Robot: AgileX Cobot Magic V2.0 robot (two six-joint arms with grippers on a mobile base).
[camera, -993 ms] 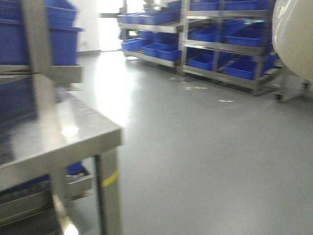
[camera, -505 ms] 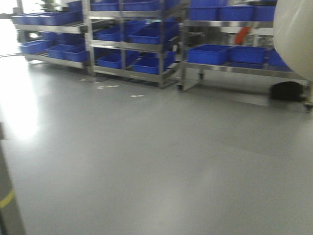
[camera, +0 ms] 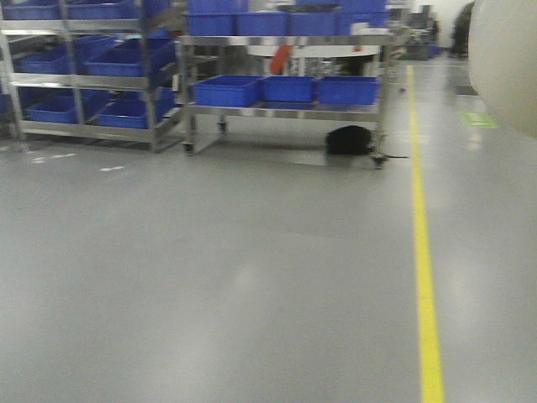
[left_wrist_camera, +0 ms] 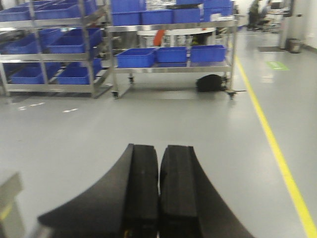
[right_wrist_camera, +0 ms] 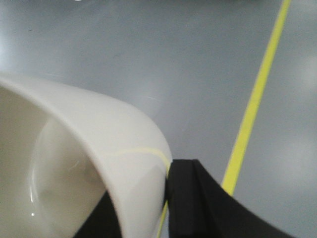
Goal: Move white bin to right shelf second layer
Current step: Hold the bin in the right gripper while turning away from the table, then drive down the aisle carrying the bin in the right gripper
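Note:
The white bin [right_wrist_camera: 74, 163] is a glossy cream tub held off the floor. My right gripper [right_wrist_camera: 148, 208] is shut on its rim, one black finger inside the tub and one [right_wrist_camera: 190, 198] outside. The bin's rounded wall [camera: 508, 59] fills the top right of the front view. My left gripper [left_wrist_camera: 159, 163] is shut and empty, its two black fingers pressed together above the grey floor. A shelf level with white rollers does not show in these views.
Steel racks with blue crates [camera: 289, 88] stand ahead at the far left and middle. A black object [camera: 348, 138] lies by the rack's wheel. A yellow floor line [camera: 424, 252] runs away on the right. Grey floor lies between.
The view has swung to the right: the steel table at the left has gone out of view, and the yellow line has come in. The bin stays held at the top right.

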